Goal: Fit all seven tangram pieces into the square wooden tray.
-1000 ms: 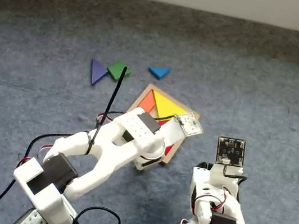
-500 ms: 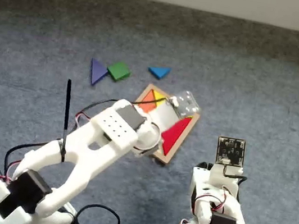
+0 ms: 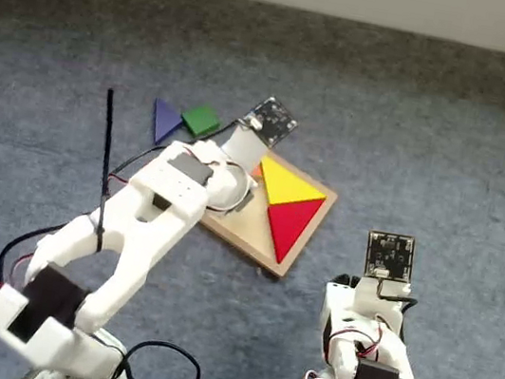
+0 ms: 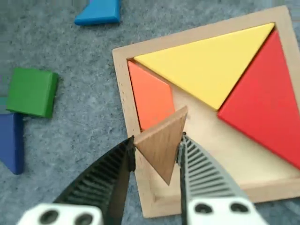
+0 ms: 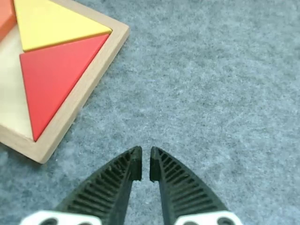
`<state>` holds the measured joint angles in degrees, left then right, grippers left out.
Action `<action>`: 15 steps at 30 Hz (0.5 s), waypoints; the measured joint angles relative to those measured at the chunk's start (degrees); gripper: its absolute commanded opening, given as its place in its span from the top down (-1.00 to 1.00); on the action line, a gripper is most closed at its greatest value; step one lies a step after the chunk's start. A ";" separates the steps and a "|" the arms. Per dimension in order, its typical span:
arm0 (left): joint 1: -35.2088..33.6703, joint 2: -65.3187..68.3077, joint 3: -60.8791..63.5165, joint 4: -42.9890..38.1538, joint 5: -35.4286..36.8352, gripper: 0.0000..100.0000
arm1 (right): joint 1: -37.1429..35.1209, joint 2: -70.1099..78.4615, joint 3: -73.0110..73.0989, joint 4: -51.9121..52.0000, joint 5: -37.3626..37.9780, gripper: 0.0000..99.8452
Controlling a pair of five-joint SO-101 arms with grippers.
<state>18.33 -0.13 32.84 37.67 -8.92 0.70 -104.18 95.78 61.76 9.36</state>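
Carpeted worktop (image 3: 453, 135): at ten o'clock on the tray (image 4: 121, 101), the left gripper (image 4: 156, 145) pinches a likely light, rigid wooden triangle (image 4: 164, 133) edgewise.

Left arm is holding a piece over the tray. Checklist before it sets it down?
1. Grip: left hand shut on wooden triangle: ok.
2. Room: tray has bare floor beside the orange piece: ok.
3. Triangle lined up with that gap: cannot tell.
4. Right hand over carpet, apart from the tray: ok.
5. Path: green square, dark blue triangle and light blue piece lie outside the tray: ok.
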 measured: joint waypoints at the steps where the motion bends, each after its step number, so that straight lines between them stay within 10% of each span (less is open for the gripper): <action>1: 0.00 1.67 -1.05 -0.09 0.00 0.81 | 0.00 0.00 0.00 0.00 0.00 0.91; 15: -0.79 7.38 -7.65 5.36 3.78 0.56 | 0.00 0.00 0.00 0.00 0.00 0.91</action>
<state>17.54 7.25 25.19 43.03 -5.14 0.70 -104.18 95.78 61.76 9.36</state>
